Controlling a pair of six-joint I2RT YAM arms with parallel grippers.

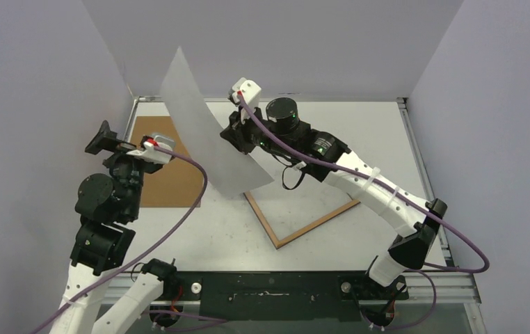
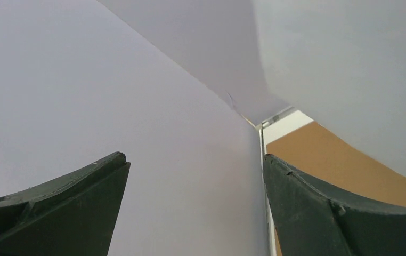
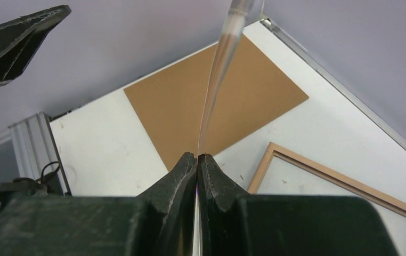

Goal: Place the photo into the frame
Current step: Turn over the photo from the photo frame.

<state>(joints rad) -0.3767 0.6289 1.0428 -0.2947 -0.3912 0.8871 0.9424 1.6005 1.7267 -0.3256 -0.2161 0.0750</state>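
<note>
My right gripper [image 1: 240, 141] is shut on the right-hand long edge of the photo [image 1: 203, 129] and holds it upright in the air, its plain white back facing the top camera. In the right wrist view the jaws [image 3: 197, 156] pinch the photo [image 3: 219, 69], seen edge-on. The frame [image 1: 318, 223] lies flat with its wood-brown back up, below the photo and partly hidden by it and my right arm; it also shows in the right wrist view [image 3: 323, 169]. My left gripper [image 1: 106, 142] is open and empty by the left wall [image 2: 193, 160].
A plain brown backing board [image 1: 172, 174] lies flat at the left, under my left gripper; it also shows in both wrist views [image 2: 339, 165] [image 3: 243, 101]. Grey walls enclose the table on the left, back and right. A metal rail runs along the table's edges.
</note>
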